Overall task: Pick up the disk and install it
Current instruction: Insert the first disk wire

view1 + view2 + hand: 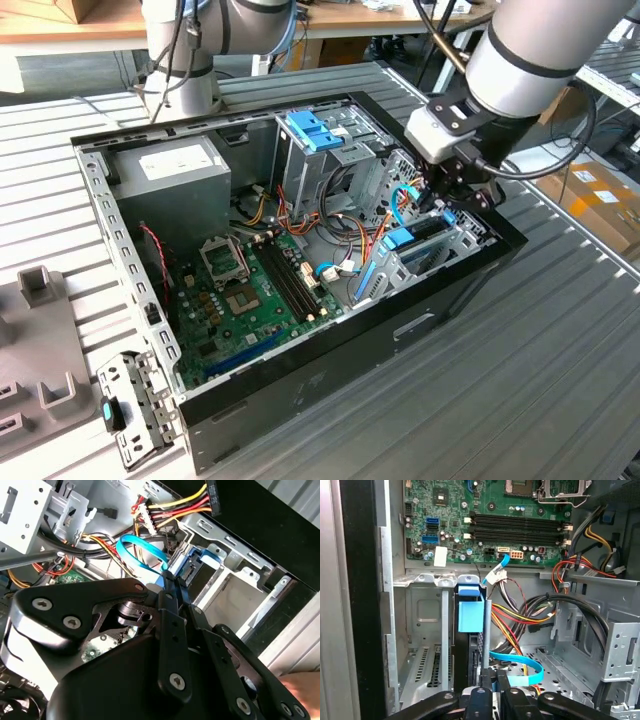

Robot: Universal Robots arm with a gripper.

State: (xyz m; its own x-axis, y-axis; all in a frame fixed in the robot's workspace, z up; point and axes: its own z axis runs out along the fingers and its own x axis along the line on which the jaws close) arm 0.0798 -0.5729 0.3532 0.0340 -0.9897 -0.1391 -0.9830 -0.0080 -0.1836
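Matt black pincer (490,676), smooth light-blue plastic on the disk (470,614), grey sheet-metal bay (422,611)

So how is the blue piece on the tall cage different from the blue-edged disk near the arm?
The blue piece lies flat atop the cage; the disk stands on edge in a bay. The blue piece is all blue; the disk only blue-edged. Same light blue.

Open computer case (330,385), motherboard (250,300) (green), cables (520,616)

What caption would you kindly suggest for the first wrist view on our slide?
The gripper is closed next to the disk, standing on edge in the drive bay beside the motherboard.
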